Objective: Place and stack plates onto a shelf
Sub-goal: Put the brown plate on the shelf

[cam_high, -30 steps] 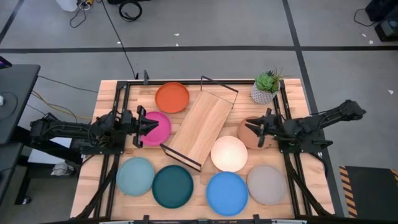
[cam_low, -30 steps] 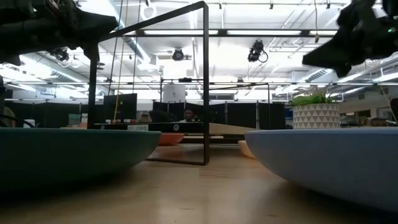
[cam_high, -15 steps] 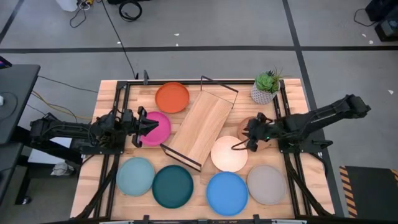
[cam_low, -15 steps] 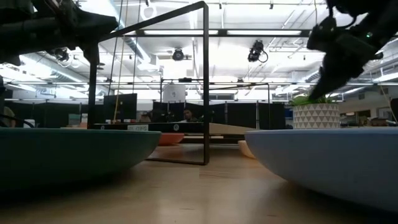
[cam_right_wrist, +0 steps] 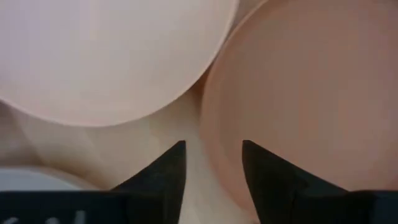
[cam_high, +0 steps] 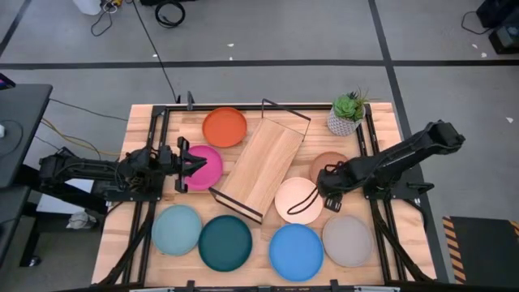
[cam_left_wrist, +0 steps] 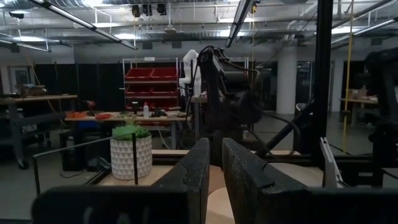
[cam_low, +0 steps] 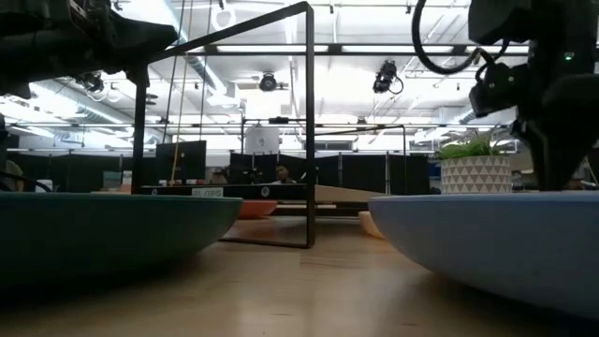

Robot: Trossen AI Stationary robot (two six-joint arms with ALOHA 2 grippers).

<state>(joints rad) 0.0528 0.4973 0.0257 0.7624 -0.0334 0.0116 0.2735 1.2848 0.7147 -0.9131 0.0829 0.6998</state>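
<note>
Eight plates lie flat on the slatted table: orange (cam_high: 225, 127), magenta (cam_high: 209, 169), brown (cam_high: 331, 164), cream (cam_high: 292, 201), pale blue (cam_high: 176, 229), dark teal (cam_high: 225, 242), bright blue (cam_high: 296, 251) and grey (cam_high: 347, 240). The shelf (cam_high: 261, 168) stands slantwise at mid-table with nothing on it. My right gripper (cam_high: 324, 193) points down, open, between the cream plate (cam_right_wrist: 106, 56) and the brown plate (cam_right_wrist: 298, 93). The brown plate's rim (cam_right_wrist: 211, 134) runs between its fingertips (cam_right_wrist: 213, 149); I cannot tell whether they touch it. My left gripper (cam_high: 195, 165) waits slightly open above the magenta plate's left side.
A potted plant (cam_high: 347, 113) stands at the table's far right corner, behind the brown plate. The shelf's black wire end frames (cam_high: 285, 111) rise at both of its ends. Black rails run along the table's left and right sides (cam_high: 375, 154).
My right gripper has swung from above the brown plate toward the near edge and the cream plate. It has tipped from level to pointing down and has come down close to the table between the two plates. No plate has moved.
</note>
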